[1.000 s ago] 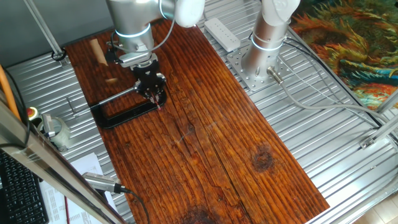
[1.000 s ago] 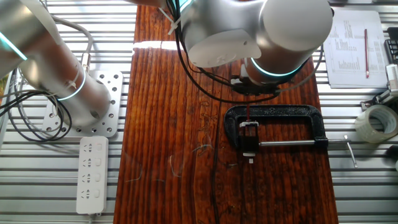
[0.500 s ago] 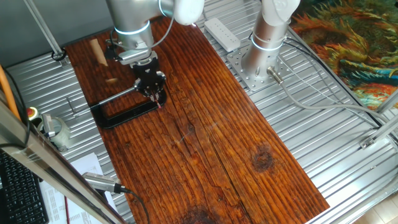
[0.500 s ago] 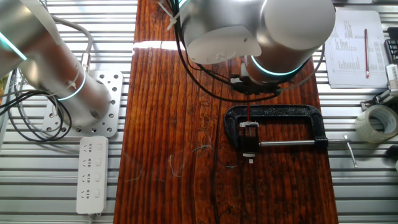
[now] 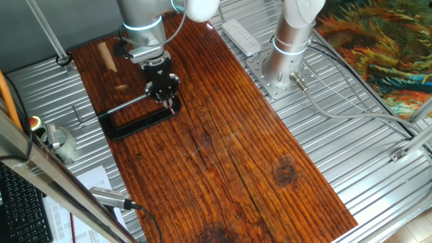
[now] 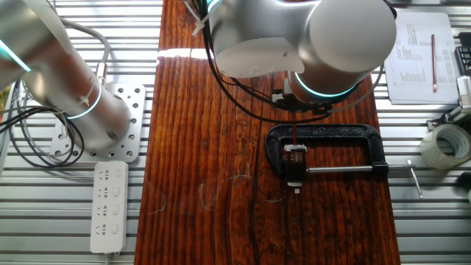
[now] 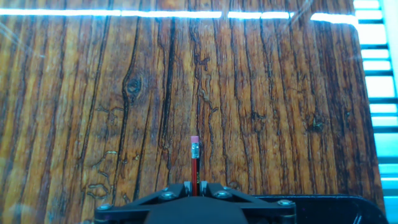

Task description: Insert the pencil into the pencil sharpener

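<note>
One pencil [image 7: 195, 163] sitting clamped in gripper [image 7: 195, 186], eraser end showing. Sharpener [image 6: 295, 158] sitting held in black clamp [image 6: 346, 136] on surface [image 5: 223, 148]. Advice: keeping pencil axis aligned with sharpener hole, advancing slowly, avoiding side load.

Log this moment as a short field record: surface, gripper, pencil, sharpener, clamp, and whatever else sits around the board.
surface: dark wooden board on a metal slatted table
gripper: gripper low over the clamp; jaws closed on the pencil
pencil: pencil, thin and red, eraser end sticking out past the jaws in the hand view
sharpener: small block held in the clamp, right below the pencil; whether the tip has entered cannot be told
clamp: black C-clamp lying flat on the board
other: power strip, tape roll, paper sheet
</note>
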`<act>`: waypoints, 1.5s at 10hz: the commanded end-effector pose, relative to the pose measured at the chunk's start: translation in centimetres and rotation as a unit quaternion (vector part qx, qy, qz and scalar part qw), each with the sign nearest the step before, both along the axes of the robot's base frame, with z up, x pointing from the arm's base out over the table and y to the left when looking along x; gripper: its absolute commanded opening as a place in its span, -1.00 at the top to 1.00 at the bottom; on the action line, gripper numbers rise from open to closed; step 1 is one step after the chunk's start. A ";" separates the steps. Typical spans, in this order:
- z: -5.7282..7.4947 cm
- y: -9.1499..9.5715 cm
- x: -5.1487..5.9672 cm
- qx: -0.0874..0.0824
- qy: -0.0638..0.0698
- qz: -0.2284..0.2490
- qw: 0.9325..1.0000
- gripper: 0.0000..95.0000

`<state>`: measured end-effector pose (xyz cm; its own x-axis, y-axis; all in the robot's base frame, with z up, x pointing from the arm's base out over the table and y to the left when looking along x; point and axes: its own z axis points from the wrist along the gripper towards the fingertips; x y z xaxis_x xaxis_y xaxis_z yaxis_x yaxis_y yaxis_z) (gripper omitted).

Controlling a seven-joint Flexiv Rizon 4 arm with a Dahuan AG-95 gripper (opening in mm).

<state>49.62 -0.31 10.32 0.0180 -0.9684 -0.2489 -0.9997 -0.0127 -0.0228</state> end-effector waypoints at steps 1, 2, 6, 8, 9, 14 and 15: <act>0.2 -0.1 -0.1 0.003 -0.005 0.006 1.000 1.00; 0.3 -0.2 -0.2 0.011 -0.010 0.011 1.000 1.00; 1.1 -0.8 -0.6 0.022 -0.014 0.024 0.999 1.00; 1.4 -1.1 -0.8 0.031 -0.019 0.029 0.999 1.00; 1.4 -1.2 -0.8 0.035 -0.022 0.031 0.999 1.00; 1.7 -1.6 -1.1 0.042 -0.026 0.038 0.998 1.00; 1.7 -1.7 -1.1 0.042 -0.027 0.037 0.998 1.00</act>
